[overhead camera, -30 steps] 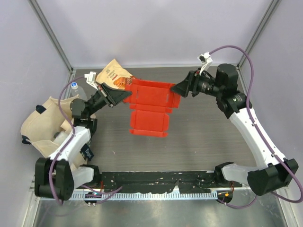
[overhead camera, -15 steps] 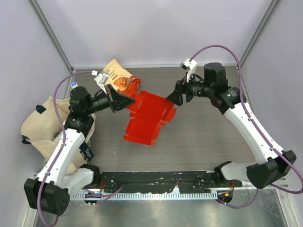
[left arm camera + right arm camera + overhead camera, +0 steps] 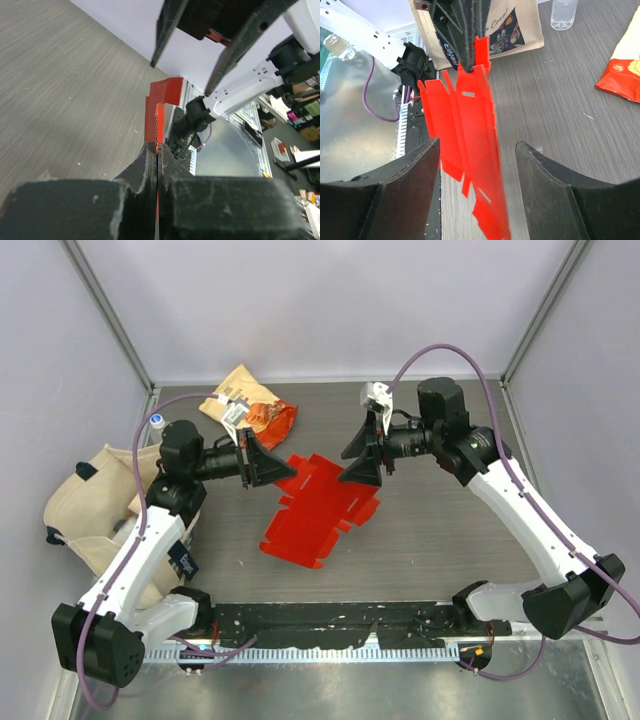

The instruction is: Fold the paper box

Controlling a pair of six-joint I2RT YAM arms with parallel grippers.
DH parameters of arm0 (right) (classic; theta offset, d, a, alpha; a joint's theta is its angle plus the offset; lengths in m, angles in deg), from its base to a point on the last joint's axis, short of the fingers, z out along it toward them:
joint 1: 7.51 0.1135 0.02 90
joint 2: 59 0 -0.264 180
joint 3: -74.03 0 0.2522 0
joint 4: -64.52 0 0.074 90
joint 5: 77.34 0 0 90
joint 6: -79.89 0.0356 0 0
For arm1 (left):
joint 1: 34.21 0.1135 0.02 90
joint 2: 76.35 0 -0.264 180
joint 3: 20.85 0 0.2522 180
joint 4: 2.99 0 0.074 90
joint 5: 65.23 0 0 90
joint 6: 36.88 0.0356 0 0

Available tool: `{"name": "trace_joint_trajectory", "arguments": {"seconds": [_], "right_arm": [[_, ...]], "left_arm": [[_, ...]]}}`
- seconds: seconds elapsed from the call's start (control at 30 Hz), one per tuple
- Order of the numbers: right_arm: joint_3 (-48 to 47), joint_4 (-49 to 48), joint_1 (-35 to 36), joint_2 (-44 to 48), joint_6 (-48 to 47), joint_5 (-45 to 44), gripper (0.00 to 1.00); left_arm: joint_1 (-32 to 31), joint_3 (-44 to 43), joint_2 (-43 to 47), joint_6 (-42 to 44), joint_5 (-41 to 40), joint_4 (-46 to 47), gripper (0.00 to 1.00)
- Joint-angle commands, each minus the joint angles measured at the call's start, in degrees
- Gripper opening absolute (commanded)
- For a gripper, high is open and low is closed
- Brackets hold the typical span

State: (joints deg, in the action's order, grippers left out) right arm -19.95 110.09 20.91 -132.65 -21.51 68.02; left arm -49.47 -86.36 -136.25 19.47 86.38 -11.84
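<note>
The paper box (image 3: 318,510) is a flat bright red sheet with flaps, held tilted above the table. My left gripper (image 3: 274,468) is shut on its upper left edge. In the left wrist view the thin red edge (image 3: 161,107) runs out from my closed left gripper (image 3: 157,146). My right gripper (image 3: 361,456) is open at the sheet's upper right edge. In the right wrist view the paper box (image 3: 470,125) hangs between the spread fingers (image 3: 412,172) of my right gripper (image 3: 479,143), closer to the left one, with no grip.
An orange-and-cream snack bag (image 3: 250,405) lies at the back left. A cream tote bag (image 3: 90,505) sits at the left edge with a clear water bottle (image 3: 157,422) beside it. The black rail (image 3: 330,620) runs along the near edge.
The left gripper carried the sheet down and forward, and the sheet turned to slant toward the lower left. The right gripper swung left and down to the sheet's upper right edge.
</note>
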Motion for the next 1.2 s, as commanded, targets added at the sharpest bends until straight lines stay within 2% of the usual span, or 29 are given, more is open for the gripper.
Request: {"name": "trace_joint_trajectory", "arguments": {"seconds": [0.0, 0.2, 0.3, 0.33, 0.43, 0.5, 0.53, 0.6, 0.63, 0.67, 0.73, 0.77, 0.9, 1.07, 1.13, 1.17], "right_arm": [[0.16, -0.70, 0.14, -1.49, -1.87, 2.12, 0.66], [1.39, -0.08, 0.67, -2.99, -2.31, 5.29, 0.58], [1.83, -0.87, 1.02, -3.26, -2.31, 5.82, 0.44], [2.18, -1.22, 1.11, -3.34, -2.05, 6.43, 0.36], [3.49, -6.48, 1.11, -2.82, 1.27, 6.61, 0.26], [4.98, -12.96, 1.11, -1.59, 6.55, 5.13, 0.20], [6.04, -14.40, 1.11, -1.15, 7.96, 1.64, 0.11], [6.31, -16.08, 1.11, -0.45, 11.04, -2.42, 0.01], [5.96, -15.99, 1.11, -0.36, 11.31, -3.92, 0.01], [5.87, -15.64, 1.11, -0.36, 12.79, -6.89, 0.01], [5.08, -14.50, 1.19, -0.36, 13.51, -8.24, 0.01], [4.82, -14.24, 1.11, -0.27, 13.51, -8.77, 0.01], [4.73, -15.02, 1.11, 0.52, 14.91, -7.28, 0.01], [3.59, -14.50, 1.19, -0.71, 15.35, 2.72, 0.01], [3.67, -15.02, 1.46, -0.80, 15.53, 5.81, 0.01], [3.85, -14.94, 1.72, -0.54, 15.18, 6.25, 0.01]], "left_arm": [[-1.17, -2.66, -0.13, -0.98, 4.05, 3.53, 0.00], [-1.34, -2.84, 0.13, -2.03, 5.10, 5.19, 0.00], [-1.87, -2.40, 0.22, -4.49, 5.02, 8.53, 0.00], [-1.96, -2.66, 0.13, -4.76, 4.76, 8.45, 0.00], [-2.05, -4.32, -0.22, -4.41, 2.66, 5.57, 0.02], [-1.96, -6.42, 0.13, 0.92, -3.90, -1.00, 0.20], [-2.05, -10.09, 0.74, 3.22, -18.04, -12.18, 0.38], [-1.96, -13.80, 2.76, 4.47, -29.90, -18.15, 0.55], [-2.05, -14.34, 3.64, 3.60, -36.31, -22.01, 0.64], [-2.05, -14.26, 4.52, 2.20, -42.73, -21.96, 0.68], [-2.05, -14.00, 6.72, 1.40, -41.75, -19.43, 0.73], [-2.31, -14.00, 6.73, 0.87, -38.52, -18.45, 0.74], [-4.15, -21.44, 0.60, 0.51, -28.48, -21.33, 0.74], [-4.86, -27.52, -5.22, 6.57, -25.93, -29.33, 0.76], [-4.77, -29.37, -8.11, 6.23, -19.61, -28.91, 0.71], [-4.86, -29.72, -8.82, 5.62, -18.03, -28.29, 0.64]]}}
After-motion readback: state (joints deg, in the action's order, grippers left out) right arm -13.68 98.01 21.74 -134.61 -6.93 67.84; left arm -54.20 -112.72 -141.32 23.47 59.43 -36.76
